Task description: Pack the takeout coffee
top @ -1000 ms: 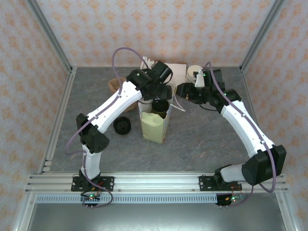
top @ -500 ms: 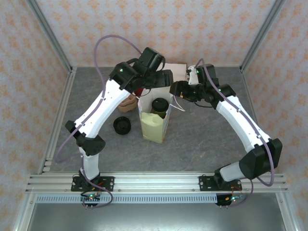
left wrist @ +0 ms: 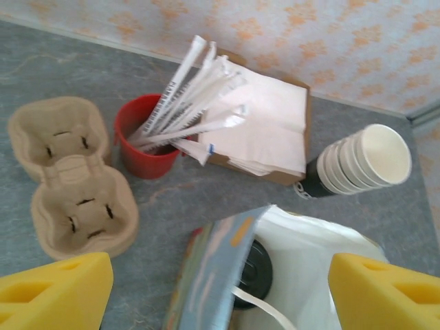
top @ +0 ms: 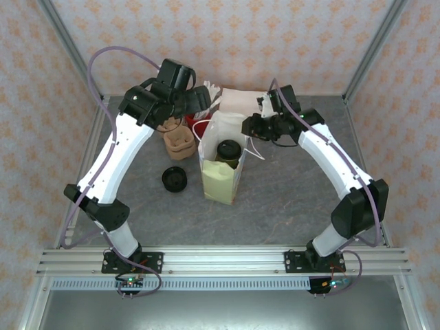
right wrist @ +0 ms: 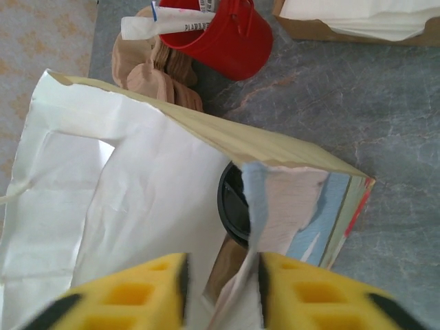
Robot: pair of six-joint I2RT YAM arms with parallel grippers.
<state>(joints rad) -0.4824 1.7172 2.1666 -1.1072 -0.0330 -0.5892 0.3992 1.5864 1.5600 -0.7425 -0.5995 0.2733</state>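
The takeout coffee (top: 229, 152), an olive cup under a black lid, stands inside the upright paper bag (top: 218, 180) mid-table. Its lid (left wrist: 258, 272) peeks past the bag's printed wall, and in the right wrist view the lid (right wrist: 232, 203) sits deep in the bag's mouth. My right gripper (top: 251, 128) is at the bag's far rim. Its yellow fingers (right wrist: 124, 299) pinch the white bag wall (right wrist: 137, 199) between them. High above and behind the bag, my left gripper (top: 198, 100) hangs open, its fingers (left wrist: 55, 292) spread wide with nothing held.
A red cup (left wrist: 143, 141) of wrapped straws, a cardboard cup carrier (left wrist: 69, 180), a box of napkins (left wrist: 267, 130) and a stack of cream cups (left wrist: 364, 159) line the back. A loose black lid (top: 174, 179) lies left of the bag.
My left arm rose and swung back to the left, away from the bag, opening wider. The right gripper stayed at the bag's rim and closed on the white wall.
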